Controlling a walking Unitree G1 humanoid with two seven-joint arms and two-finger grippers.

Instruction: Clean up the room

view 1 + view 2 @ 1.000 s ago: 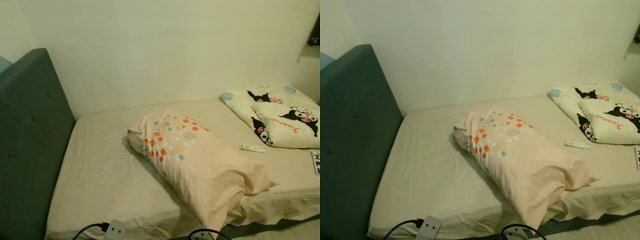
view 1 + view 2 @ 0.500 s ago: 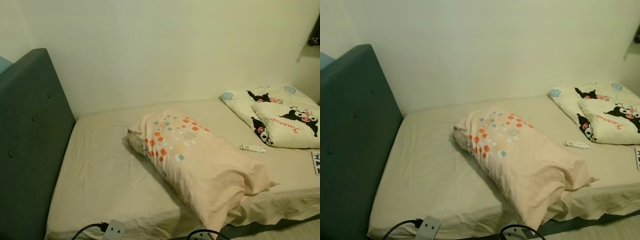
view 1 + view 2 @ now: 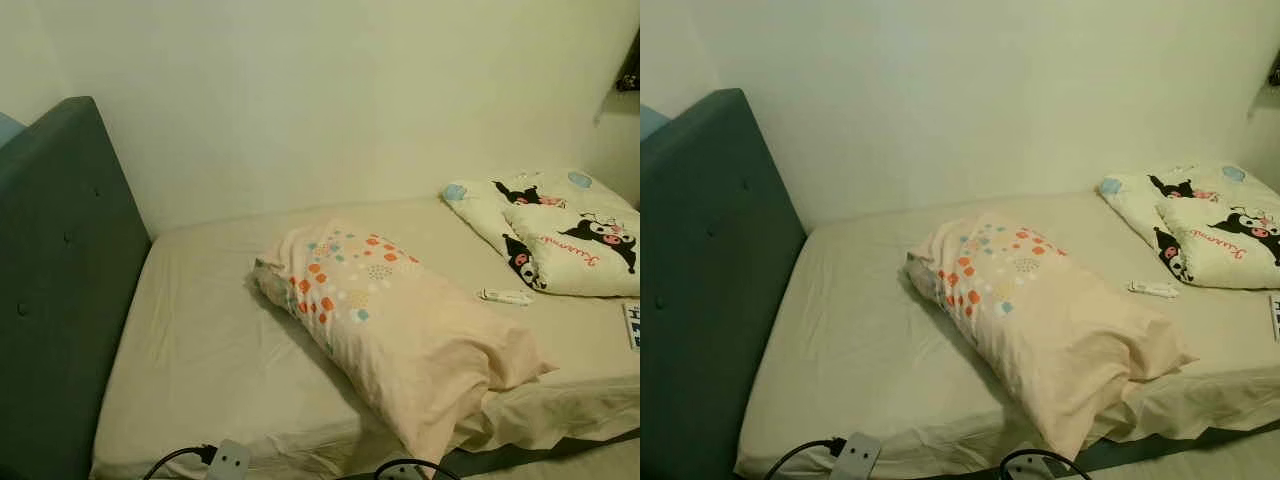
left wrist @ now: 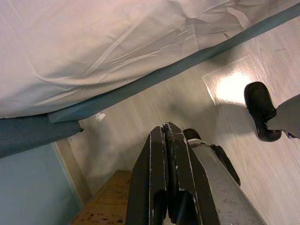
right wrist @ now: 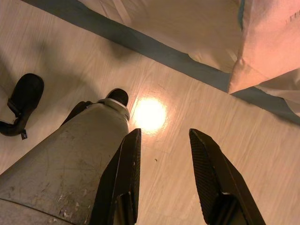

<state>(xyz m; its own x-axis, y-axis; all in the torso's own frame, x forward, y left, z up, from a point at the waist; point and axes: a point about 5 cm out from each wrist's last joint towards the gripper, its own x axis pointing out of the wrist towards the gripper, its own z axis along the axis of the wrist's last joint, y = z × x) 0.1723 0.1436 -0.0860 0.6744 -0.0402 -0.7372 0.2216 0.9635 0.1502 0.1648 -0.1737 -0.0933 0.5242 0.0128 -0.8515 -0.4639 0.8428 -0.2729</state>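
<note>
Two hands are hung over the floor (image 5: 187, 108): left hand (image 4: 164, 136) closed empty, right hand (image 5: 164, 145) parted, empty. One pillow (image 3: 400, 320) is laid toward the bed's (image 3: 200, 350) front edge.

Pillow (image 3: 395, 320) mid-bed (image 3: 200, 350), headboard (image 3: 55, 290) left, folded quilt (image 3: 555, 240) far right

Dim, yellowish room light is falling evenly on the bed (image 3: 200, 340). A bright glare spot is reflecting off the floor (image 5: 149, 115); focus is holding sharp.
</note>
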